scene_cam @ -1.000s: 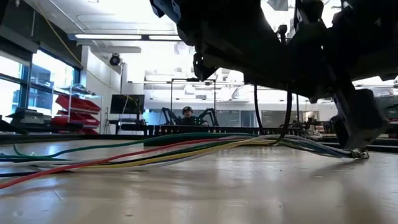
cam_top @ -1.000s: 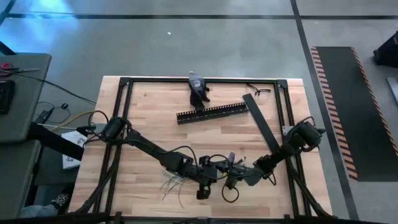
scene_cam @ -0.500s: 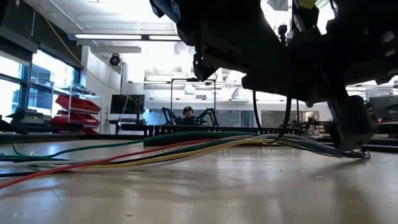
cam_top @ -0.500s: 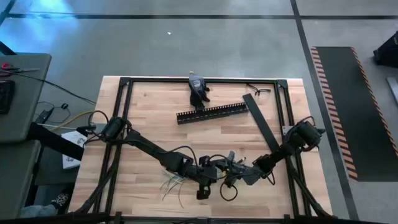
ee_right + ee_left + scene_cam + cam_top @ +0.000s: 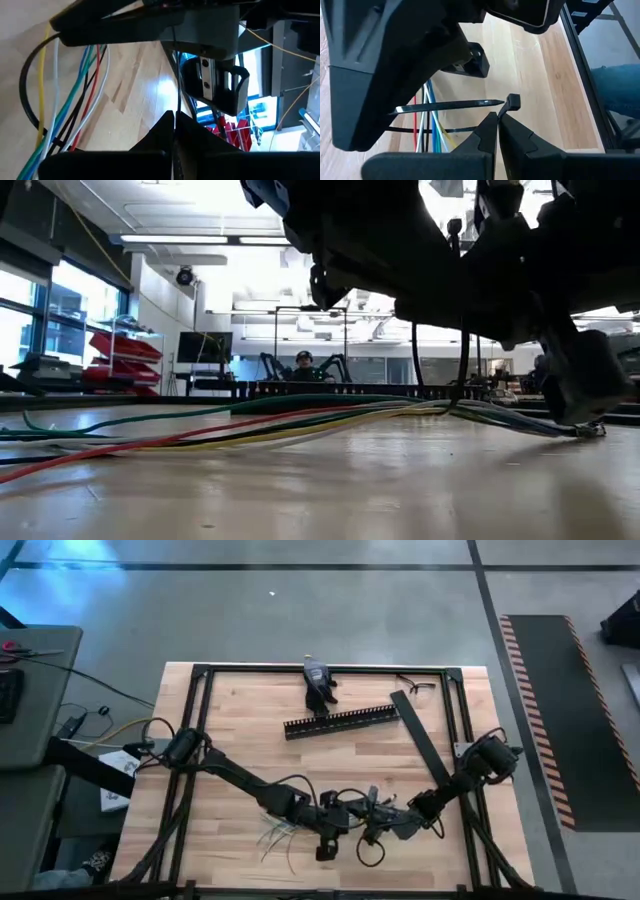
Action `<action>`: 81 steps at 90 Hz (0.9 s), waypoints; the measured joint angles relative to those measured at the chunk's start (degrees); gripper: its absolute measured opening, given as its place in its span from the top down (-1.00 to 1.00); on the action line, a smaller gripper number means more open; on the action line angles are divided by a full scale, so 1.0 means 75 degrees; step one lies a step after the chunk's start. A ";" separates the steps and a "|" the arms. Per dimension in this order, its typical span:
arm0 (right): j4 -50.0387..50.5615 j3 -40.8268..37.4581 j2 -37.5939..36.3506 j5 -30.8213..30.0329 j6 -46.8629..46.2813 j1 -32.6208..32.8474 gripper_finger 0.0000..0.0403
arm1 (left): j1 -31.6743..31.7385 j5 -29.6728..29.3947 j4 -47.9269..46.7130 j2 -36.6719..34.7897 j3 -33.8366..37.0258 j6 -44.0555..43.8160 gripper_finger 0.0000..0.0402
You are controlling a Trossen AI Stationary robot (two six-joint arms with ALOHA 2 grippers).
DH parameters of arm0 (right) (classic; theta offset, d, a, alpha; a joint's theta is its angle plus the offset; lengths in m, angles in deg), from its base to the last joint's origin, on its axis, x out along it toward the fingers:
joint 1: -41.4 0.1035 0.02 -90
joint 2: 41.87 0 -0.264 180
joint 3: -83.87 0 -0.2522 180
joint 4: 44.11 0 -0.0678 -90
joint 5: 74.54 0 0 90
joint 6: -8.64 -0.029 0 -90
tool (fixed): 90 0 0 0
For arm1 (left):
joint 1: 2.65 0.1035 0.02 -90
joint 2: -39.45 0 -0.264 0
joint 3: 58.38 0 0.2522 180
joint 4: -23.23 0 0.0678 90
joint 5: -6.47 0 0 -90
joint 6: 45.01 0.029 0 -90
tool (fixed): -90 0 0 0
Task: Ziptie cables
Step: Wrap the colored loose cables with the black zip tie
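Meeting over wood table (image 5: 250, 730) — L gripper (image 5: 497, 117) pinching zip tie (image 5: 450, 105), R gripper (image 5: 174, 120) closed, cables (image 5: 200, 430), workshop bkgd.

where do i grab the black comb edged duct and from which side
Near mid-length, from straight above, end effector fingers spanning the narrow width of the comb-edged duct. It lies flat, long and slightly slanted, so turn the wrist to match. Avoid its right end, crowded by the flat lid strip.
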 joint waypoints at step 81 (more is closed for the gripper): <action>0.0001 0.0000 0.0000 -0.0164 -0.0178 -0.0014 1.00 | 0.0000 0.0000 0.0017 0.0000 0.0000 -0.0004 1.00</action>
